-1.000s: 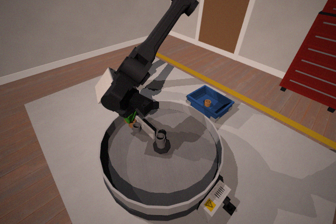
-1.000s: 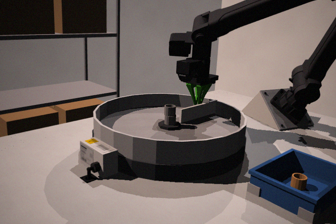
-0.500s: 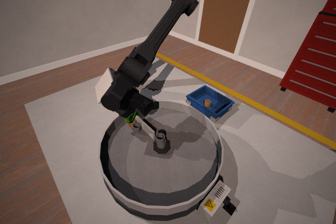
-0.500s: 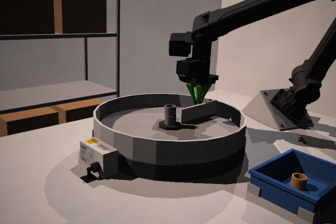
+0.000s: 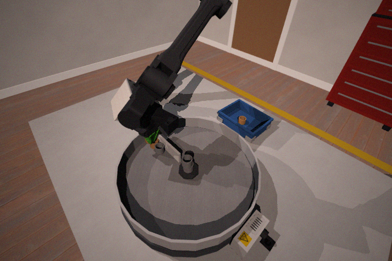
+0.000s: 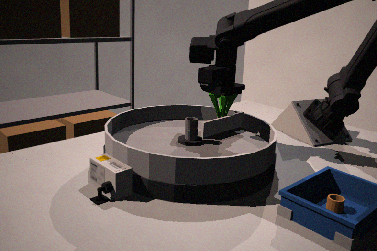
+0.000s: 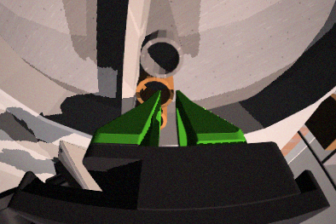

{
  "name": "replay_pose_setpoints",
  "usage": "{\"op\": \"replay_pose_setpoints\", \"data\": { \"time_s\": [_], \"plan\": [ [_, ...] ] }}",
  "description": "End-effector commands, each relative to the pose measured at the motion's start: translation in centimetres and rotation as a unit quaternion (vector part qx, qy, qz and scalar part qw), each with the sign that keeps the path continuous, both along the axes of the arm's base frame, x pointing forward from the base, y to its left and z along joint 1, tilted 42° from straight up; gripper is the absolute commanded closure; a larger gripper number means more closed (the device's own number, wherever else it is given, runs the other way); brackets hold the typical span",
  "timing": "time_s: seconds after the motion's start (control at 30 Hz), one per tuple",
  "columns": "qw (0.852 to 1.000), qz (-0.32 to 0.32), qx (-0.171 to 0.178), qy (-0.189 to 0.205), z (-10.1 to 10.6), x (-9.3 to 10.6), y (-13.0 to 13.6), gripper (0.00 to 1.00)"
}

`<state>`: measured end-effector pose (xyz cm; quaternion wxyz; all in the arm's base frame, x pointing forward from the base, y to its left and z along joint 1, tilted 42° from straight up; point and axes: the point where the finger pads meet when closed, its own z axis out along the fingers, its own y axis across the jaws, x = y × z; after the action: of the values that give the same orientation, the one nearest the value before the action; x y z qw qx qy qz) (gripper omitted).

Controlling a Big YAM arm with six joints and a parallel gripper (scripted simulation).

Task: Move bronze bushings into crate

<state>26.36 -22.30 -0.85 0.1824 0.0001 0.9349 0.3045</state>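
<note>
The blue crate [image 5: 228, 126] [image 6: 307, 213] holds one upright bronze bushing [image 5: 242, 121] [image 6: 335, 204]. On the turntable [image 5: 196, 201] [image 6: 198, 170], a bronze bushing [image 5: 154, 144] [image 7: 170, 83] stands beside a pale wall, close to a grey bushing [image 5: 159, 147] [image 7: 181, 60]. Another bronze bushing [image 7: 164, 119] is mostly hidden behind the green fingers. My gripper [image 5: 152, 139] [image 6: 221, 116] [image 7: 168, 96] points down over this row, its fingers a narrow gap apart with nothing gripped. In the wrist view the left fingertip overlaps the nearer bronze bushing's opening; its exact height is unclear.
The pale wall [image 5: 170, 149] [image 6: 222, 125] [image 7: 134, 31] runs from the rim toward the centre, right beside the row. A grey tubular post [image 5: 187, 164] [image 6: 191, 129] stands at the centre. A labelled box [image 5: 253, 229] [image 6: 121, 181] sits against the turntable's outside.
</note>
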Motion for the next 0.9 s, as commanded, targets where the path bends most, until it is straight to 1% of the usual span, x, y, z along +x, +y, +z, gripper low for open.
{"op": "replay_pose_setpoints", "data": {
  "time_s": [0.0,0.5,0.73,0.87],
  "plan": [
    [1.0,-0.01,0.006,0.003,-0.08,-0.73,-0.21,0.87],
    [1.0,-0.01,0.007,0.004,-0.07,-0.76,-0.22,0.87],
    [1.0,-0.008,-0.002,-0.002,0.2,-0.29,-1.12,0.87],
    [1.0,-0.007,-0.003,-0.003,0.24,-0.19,-1.13,0.87]
  ]
}}
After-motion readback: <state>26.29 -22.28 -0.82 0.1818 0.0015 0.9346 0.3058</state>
